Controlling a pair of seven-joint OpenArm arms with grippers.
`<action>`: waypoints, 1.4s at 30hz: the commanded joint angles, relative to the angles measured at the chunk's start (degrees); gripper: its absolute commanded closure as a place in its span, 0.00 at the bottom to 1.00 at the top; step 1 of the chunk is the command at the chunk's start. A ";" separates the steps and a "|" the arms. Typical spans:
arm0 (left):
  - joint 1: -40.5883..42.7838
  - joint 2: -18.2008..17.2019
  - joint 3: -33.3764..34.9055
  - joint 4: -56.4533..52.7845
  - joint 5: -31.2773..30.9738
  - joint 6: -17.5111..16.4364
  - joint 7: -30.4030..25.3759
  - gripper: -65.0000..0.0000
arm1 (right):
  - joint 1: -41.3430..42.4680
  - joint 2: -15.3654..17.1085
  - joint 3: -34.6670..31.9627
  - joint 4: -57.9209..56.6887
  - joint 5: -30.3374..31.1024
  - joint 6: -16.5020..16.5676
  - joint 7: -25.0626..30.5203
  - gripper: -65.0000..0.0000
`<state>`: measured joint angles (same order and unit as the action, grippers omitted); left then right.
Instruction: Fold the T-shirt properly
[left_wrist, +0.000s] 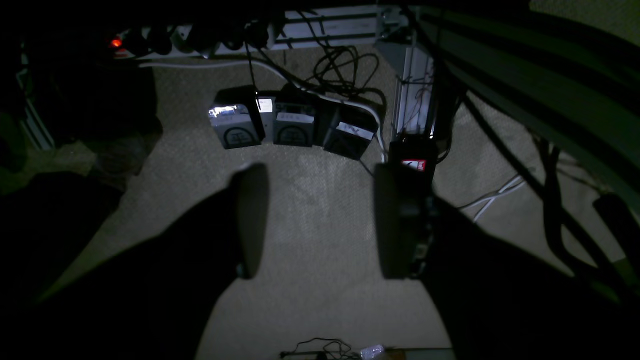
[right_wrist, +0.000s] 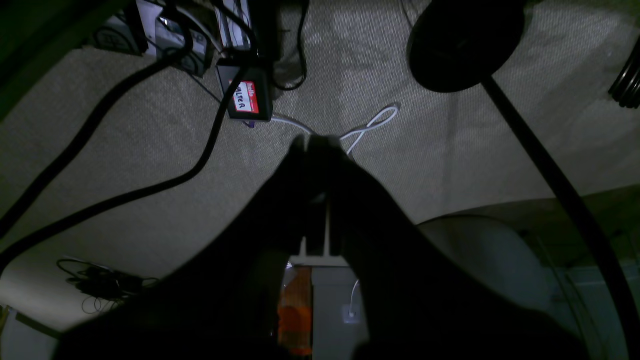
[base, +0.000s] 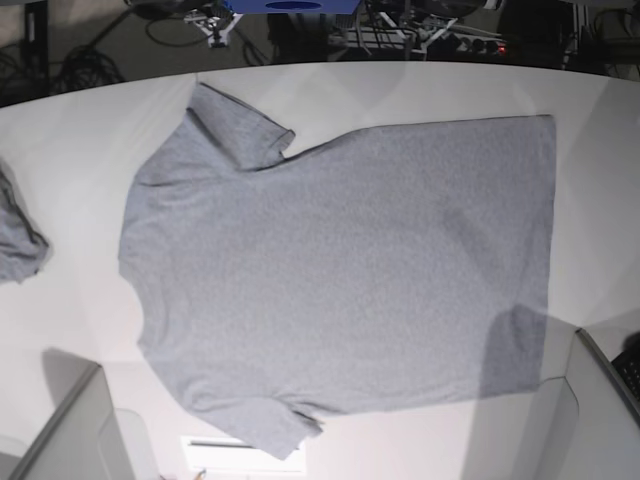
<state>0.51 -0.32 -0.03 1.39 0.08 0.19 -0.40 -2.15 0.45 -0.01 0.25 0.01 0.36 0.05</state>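
The T-shirt (base: 340, 270) lies spread flat on the white table (base: 70, 140) in the base view, plain grey side up, with its neck to the left and its hem to the right. One sleeve (base: 240, 125) points to the far edge and the other (base: 270, 430) to the near edge. Both grippers show at the top edge of the base view. In the left wrist view my left gripper (left_wrist: 320, 220) stands open with nothing between its fingers, hanging over carpet. My right gripper (right_wrist: 316, 142) is shut and empty, also over carpet. Neither wrist view shows the shirt.
A small bunched grey cloth (base: 18, 240) sits at the table's left edge. Grey panels (base: 70, 430) (base: 600, 420) stand at the two near corners. On the carpet below are power bricks (left_wrist: 290, 125), a labelled box (right_wrist: 247, 97), cables (right_wrist: 150, 185) and a dark round base (right_wrist: 462, 42).
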 joint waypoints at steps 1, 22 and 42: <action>0.23 0.01 -0.10 0.06 -0.03 0.30 0.36 0.51 | -0.09 0.12 0.05 -0.12 -0.05 -0.58 -0.10 1.00; -0.12 0.10 -0.10 -0.03 -0.03 0.39 0.54 1.00 | -0.09 0.39 -0.21 -0.12 -0.23 -0.58 -0.10 1.00; -0.03 -0.17 -0.10 0.06 -0.12 0.39 0.10 1.00 | -0.26 0.48 -0.21 1.81 -0.23 -0.58 -0.36 1.00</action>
<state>0.32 -0.34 -0.05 1.39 0.03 0.21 -0.23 -2.31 0.75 -0.03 2.00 -0.03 0.36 -0.25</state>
